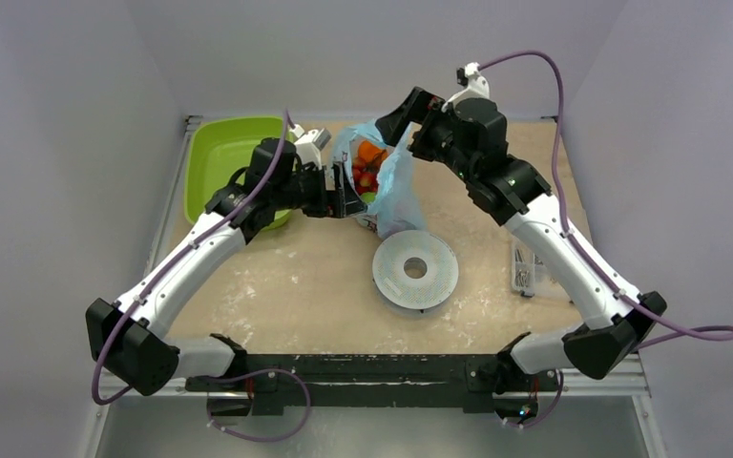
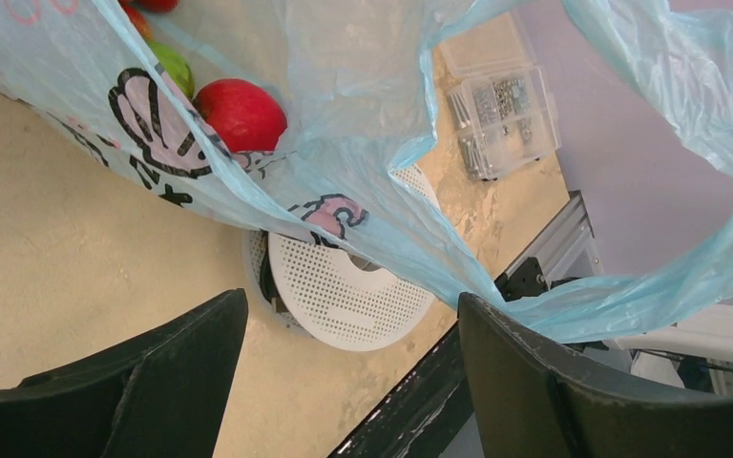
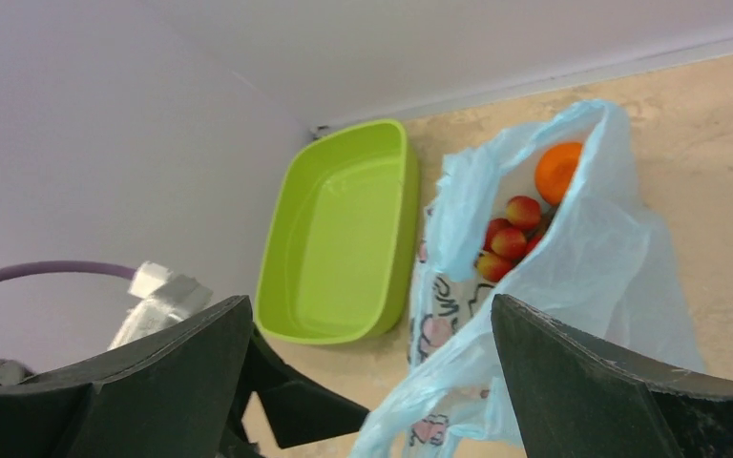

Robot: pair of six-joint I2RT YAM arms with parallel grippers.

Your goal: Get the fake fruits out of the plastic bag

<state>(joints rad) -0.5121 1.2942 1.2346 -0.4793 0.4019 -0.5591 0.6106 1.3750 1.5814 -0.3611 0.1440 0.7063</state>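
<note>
disc (image 1: 415, 269) central, toward near edge; bag (image 1: 401, 186) just behind it toward far edge, mouth up, fruits (image 1: 370, 167) inside; left gripper (image 2: 351, 301) at bag's left side, fingers spread, holding nothing; right gripper (image 3: 370, 301) over bag's far rim, fingers spread, film between them unpinched; tray (image 1: 212, 162) in far-left corner

One plastic bag (image 1: 396, 186), between two grippers: left gripper (image 2: 351, 305), right gripper (image 3: 363, 310). Fake fruits (image 3: 511, 239) in bag mouth ahead of right gripper: one orange piece (image 3: 558, 170), at least four small red balls (image 3: 509, 243). Through bag film above left gripper: one larger red piece (image 2: 240, 113), one green piece (image 2: 174, 67). Full fruit count hidden by bag. One lime-green tray (image 3: 339, 239) ahead-left of right gripper. One white perforated disc (image 2: 344, 286) and one clear screw box (image 2: 501, 119), both ahead of left gripper.
</note>
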